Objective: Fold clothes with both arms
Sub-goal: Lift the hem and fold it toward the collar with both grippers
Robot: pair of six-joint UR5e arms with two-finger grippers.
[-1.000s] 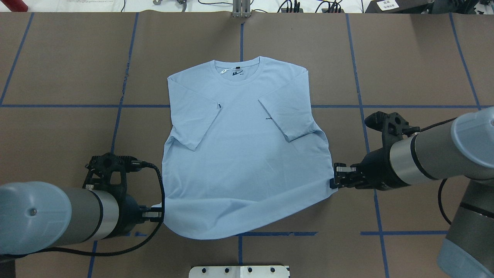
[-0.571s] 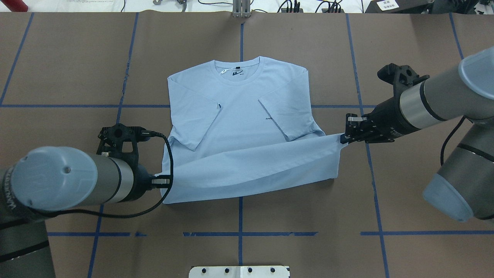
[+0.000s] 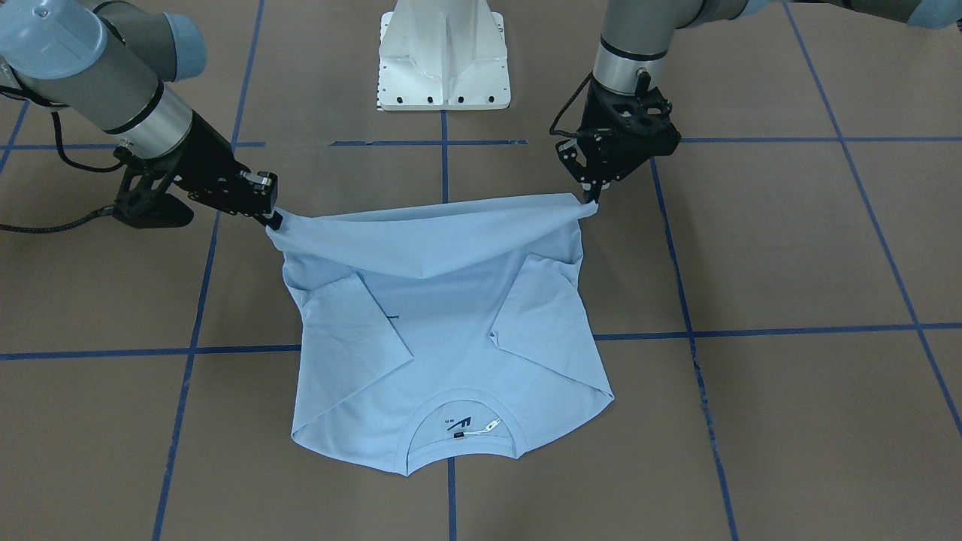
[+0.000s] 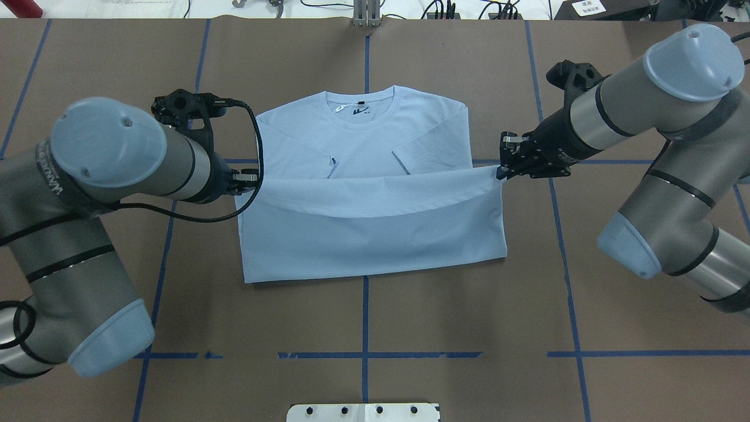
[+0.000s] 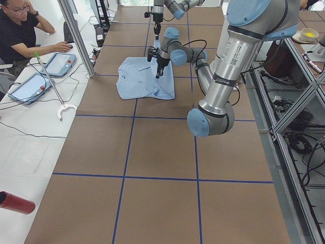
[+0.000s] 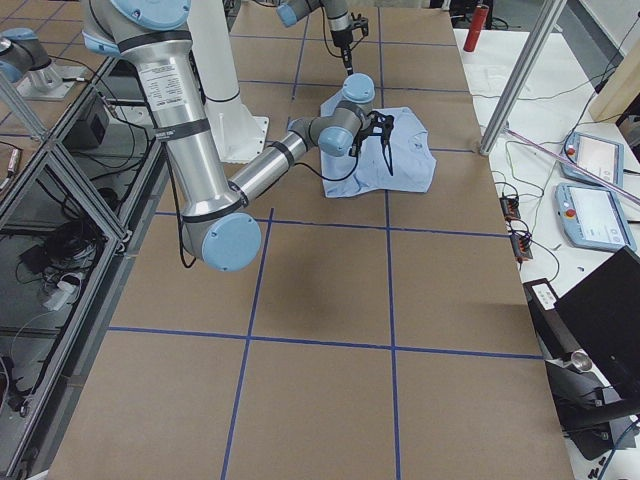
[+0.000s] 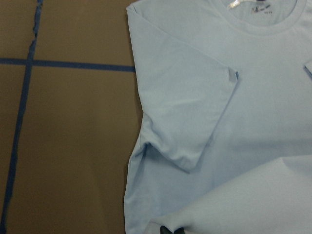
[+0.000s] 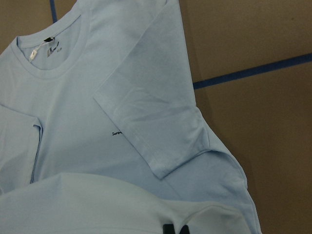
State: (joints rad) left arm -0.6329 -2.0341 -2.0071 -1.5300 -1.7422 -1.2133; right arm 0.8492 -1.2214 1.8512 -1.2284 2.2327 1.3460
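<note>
The light blue T-shirt point(image 4: 363, 234) lies in the middle of the brown table point(image 4: 469, 310), its collar point(image 4: 358, 98) pointing away from the robot and the white neck tag point(image 4: 339, 109) showing inside it. Both sleeves point(image 4: 293, 146) are folded inward over the chest. The hem point(image 4: 375, 190) is raised off the table and stretched crosswise between the two tools, sagging slightly in the middle. It hangs over the lower part of the sleeves, and the doubled lower half of the shirt forms a straight fold on the robot's side.

The left tool point(image 4: 249, 177) is clenched on the hem corner at the shirt's left edge, fingers pinching the cloth, with the left arm point(image 4: 105, 152) bent in from the side. The right tool point(image 4: 505, 165) grasps the opposite hem corner just beyond the shirt's right edge, and the cloth is pulled to a point at its fingertips. Each wrist view shows dark fingertips at the bottom, closed on the pale fabric. Blue tape lines point(image 4: 364, 319) cross the table beneath and around the shirt.
</note>
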